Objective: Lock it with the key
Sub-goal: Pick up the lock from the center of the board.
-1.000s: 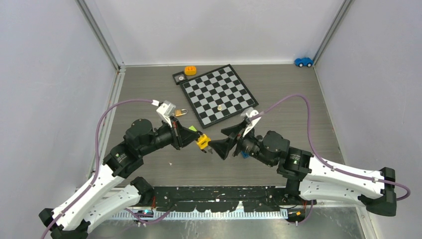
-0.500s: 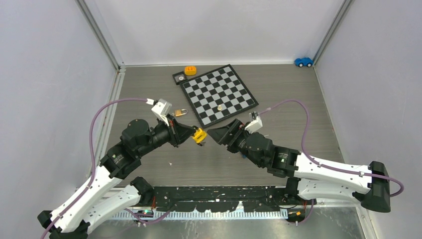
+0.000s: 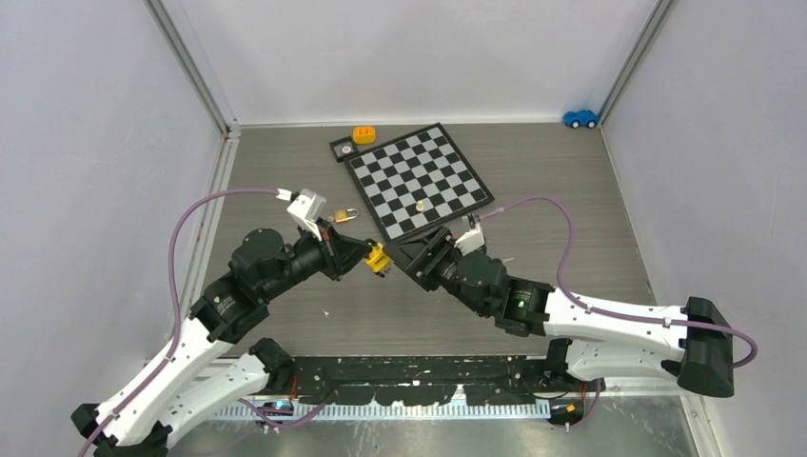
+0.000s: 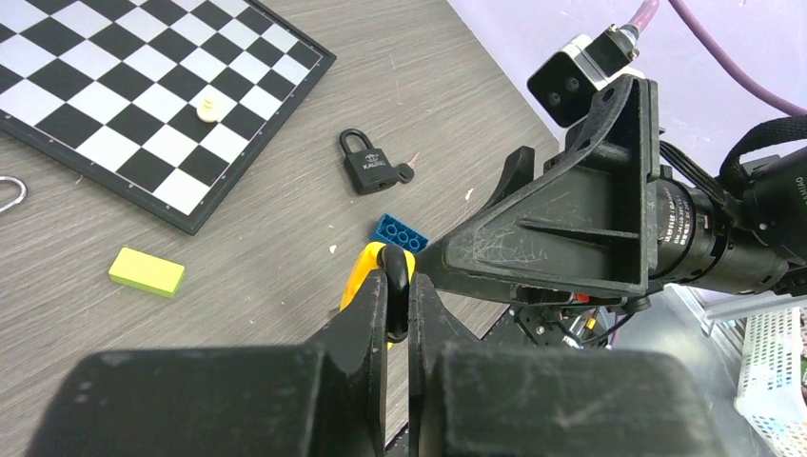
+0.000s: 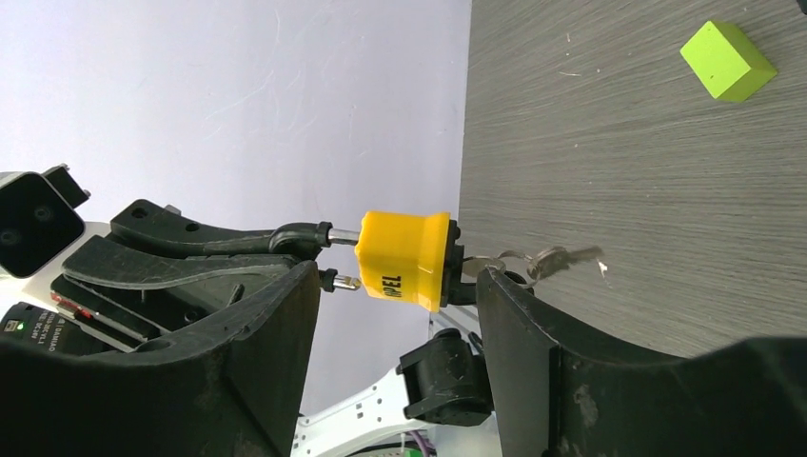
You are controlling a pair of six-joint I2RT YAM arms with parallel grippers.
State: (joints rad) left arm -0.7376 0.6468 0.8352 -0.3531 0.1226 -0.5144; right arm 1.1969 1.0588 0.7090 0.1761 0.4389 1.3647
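Observation:
A yellow padlock hangs in the air between the two arms. My left gripper is shut on its black shackle. In the right wrist view the yellow padlock shows one shackle leg out of the body. The key, silvery on a small ring, sticks out of the padlock's bottom. My right gripper is open, with one finger on each side of the padlock body. Its right finger is close under the key, and the left finger stands clear of the body.
On the table lie a black padlock, a blue brick, a yellow-green block and a brass padlock. A chessboard with one pawn sits behind. A blue toy car is in the far right corner.
My right gripper has moved left and forward until its fingers straddle the yellow padlock, and its jaws have narrowed. The left gripper carried the padlock slightly back and left.

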